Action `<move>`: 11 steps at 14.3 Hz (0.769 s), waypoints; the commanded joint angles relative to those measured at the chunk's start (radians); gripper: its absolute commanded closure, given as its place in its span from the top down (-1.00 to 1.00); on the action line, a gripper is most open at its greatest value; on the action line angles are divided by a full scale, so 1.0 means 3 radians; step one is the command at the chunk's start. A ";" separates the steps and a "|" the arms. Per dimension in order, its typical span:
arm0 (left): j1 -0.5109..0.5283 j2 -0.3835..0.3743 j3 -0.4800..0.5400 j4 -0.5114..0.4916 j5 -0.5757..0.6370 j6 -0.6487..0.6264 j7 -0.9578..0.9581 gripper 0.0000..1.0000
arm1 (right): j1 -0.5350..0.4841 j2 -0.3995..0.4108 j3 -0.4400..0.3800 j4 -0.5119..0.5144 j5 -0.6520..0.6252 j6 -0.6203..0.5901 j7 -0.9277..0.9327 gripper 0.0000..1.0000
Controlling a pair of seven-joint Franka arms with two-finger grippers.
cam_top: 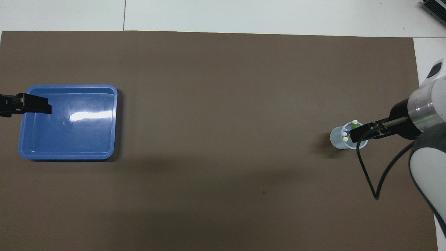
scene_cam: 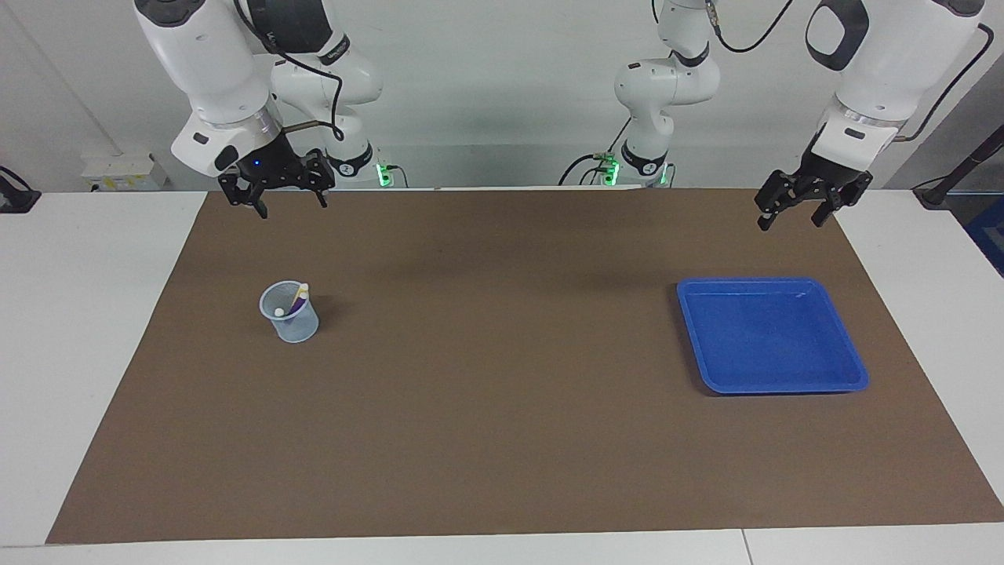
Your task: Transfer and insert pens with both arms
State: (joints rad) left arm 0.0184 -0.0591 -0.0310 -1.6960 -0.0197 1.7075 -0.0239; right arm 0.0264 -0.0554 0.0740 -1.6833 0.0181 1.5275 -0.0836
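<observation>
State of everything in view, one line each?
pens: all three upright in the cup, caps up
cup: upright on the mat, toward the right arm's end
blue tray: empty, flat on the mat
right pincer: open, empty, raised
left pincer: open, empty, raised
</observation>
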 commanded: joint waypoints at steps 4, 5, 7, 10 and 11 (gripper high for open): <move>0.0041 0.0033 -0.0035 0.0080 0.0055 -0.0042 0.0039 1.00 | -0.0078 0.0041 -0.0164 0.0159 -0.0030 -0.0055 0.0089 1.00; 0.0041 0.0033 -0.0030 0.0080 0.0055 -0.0042 0.0039 1.00 | -0.0083 0.0087 -0.0180 0.0231 -0.0035 -0.0116 0.0089 1.00; 0.0041 0.0038 -0.0030 0.0080 0.0055 -0.0042 0.0039 1.00 | -0.0088 0.0092 -0.0190 0.0242 -0.0040 -0.0132 0.0089 1.00; 0.0041 0.0033 -0.0030 0.0080 0.0055 -0.0042 0.0039 1.00 | -0.0088 0.0087 -0.0185 0.0237 -0.0040 -0.0121 0.0089 1.00; 0.0041 0.0033 -0.0030 0.0080 0.0055 -0.0047 0.0039 1.00 | -0.0093 0.0082 -0.0185 0.0222 -0.0040 -0.0111 0.0089 1.00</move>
State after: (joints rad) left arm 0.0189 -0.0591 -0.0310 -1.6949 -0.0197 1.7078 -0.0238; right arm 0.0060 -0.0519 0.0100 -1.6451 0.0162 1.5126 -0.0677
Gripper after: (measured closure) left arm 0.000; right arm 0.000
